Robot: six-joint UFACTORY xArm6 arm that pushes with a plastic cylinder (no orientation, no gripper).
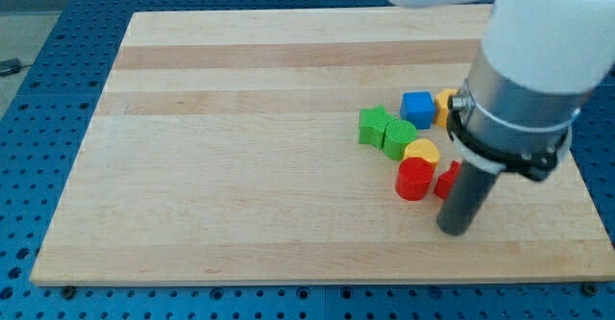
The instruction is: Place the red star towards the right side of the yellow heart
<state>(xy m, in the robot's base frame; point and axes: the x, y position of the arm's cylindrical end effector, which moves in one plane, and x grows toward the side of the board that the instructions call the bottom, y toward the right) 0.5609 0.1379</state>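
Blocks crowd the frame's right: green star [374,124], green round block [399,137], blue cube [417,108], yellow heart [422,151], red cylinder [414,178]. My tip [455,230], with no claw, half hides one red star [446,180].

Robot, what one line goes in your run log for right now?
tip touching red star | star right-below yellow heart | red cylinder left of star | push underway
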